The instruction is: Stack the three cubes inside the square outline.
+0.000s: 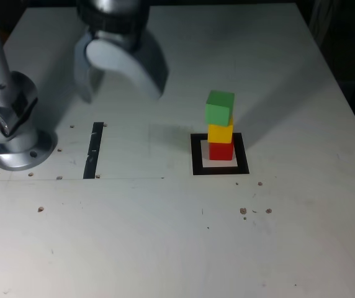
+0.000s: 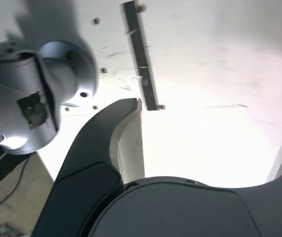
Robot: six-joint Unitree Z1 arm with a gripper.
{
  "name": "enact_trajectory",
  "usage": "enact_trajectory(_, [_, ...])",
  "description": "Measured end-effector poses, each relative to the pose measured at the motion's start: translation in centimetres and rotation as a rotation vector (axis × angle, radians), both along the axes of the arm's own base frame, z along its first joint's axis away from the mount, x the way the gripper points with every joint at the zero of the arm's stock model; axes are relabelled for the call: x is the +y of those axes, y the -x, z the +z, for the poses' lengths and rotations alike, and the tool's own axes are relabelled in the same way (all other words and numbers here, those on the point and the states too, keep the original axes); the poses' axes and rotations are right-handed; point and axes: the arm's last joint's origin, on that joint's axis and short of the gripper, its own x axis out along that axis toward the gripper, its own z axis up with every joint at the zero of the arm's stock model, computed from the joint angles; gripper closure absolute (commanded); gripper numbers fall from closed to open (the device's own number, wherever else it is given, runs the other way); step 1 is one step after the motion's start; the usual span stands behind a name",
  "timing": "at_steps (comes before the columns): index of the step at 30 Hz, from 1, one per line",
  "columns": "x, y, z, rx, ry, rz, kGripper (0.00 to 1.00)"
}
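So I'm standing here watching this arm, and the cube tower is up! Clock directions are as the exterior view shows them, 12 at the top.

The red cube (image 1: 221, 151) is at the bottom, inside the black square outline (image 1: 197, 155), nearer the 3 o'clock side, with white floor showing at 9 and 6. The yellow cube (image 1: 220, 132) sits on it, and the green cube (image 1: 219, 109) is on top, turned a bit and poking out slightly toward 9. Kinda wonky, but all three are stacked.

The gripper (image 1: 122, 97) is off at about 10 o'clock from the tower, well apart from it and blurry from where I'm looking. Its fingers are spread wide, nothing between them, and the wrist view shows the same big gap with just bright tabletop (image 2: 195, 138) behind it.

At 9 o'clock from the outline there's a straight black strip (image 1: 93, 151) on the table, and further along at 9 is the arm's round metal base (image 1: 19, 152). A few little holes (image 1: 243, 211) dot the surface around 5 o'clock from the outline. There's also a soft shadow (image 1: 274, 115) stretching from the tower toward 2.
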Motion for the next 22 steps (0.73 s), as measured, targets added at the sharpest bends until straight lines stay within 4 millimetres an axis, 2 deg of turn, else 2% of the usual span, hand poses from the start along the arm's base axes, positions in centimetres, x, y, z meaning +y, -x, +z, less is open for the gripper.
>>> enact_trajectory(12, [0.2,3.6,-7.6,0.017,0.104,0.065,0.0])
enact_trajectory(22, [0.2,3.2,-8.9,0.031,0.085,0.058,0.0])
